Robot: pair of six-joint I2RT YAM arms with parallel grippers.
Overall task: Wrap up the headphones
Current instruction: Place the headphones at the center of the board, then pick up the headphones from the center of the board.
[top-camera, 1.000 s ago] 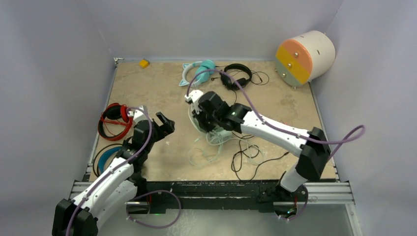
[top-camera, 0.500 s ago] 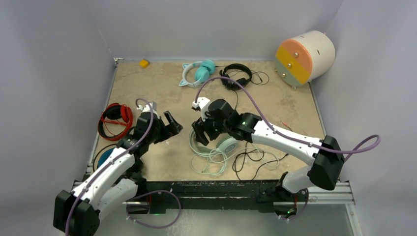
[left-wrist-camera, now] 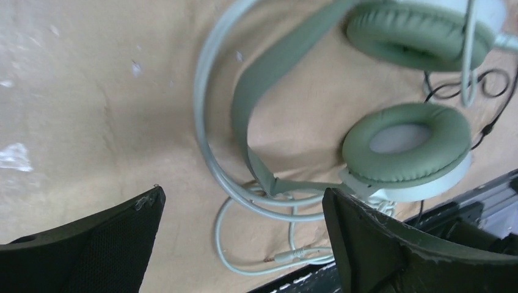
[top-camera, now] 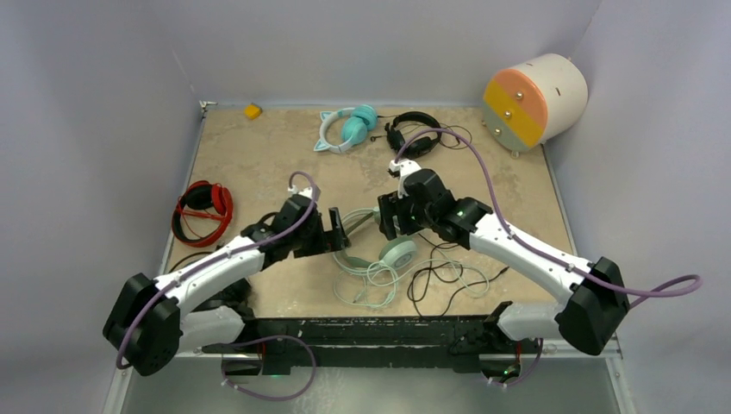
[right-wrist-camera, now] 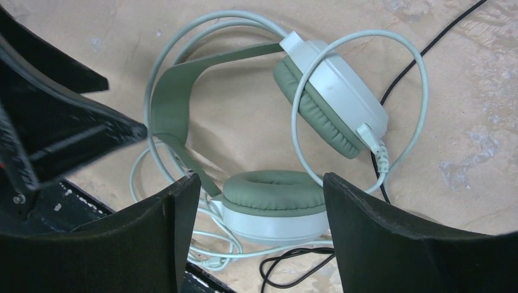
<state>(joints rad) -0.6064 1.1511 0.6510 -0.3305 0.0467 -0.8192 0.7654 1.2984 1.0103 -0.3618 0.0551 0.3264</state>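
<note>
Our left claw (top-camera: 340, 229) and right claw (top-camera: 384, 216), both spread wide, flank the mint-green wired over-ear headset (right-wrist-camera: 330, 91) lying on the tan desk (top-camera: 259, 155), likely so we can gather its loose pale cable (right-wrist-camera: 359, 38).

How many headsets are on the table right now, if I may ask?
4: a red headset at the left edge, a teal cat-eared headset and a black headset at the back, a mint-green headset in the middle. The left arm may hide another.
</note>
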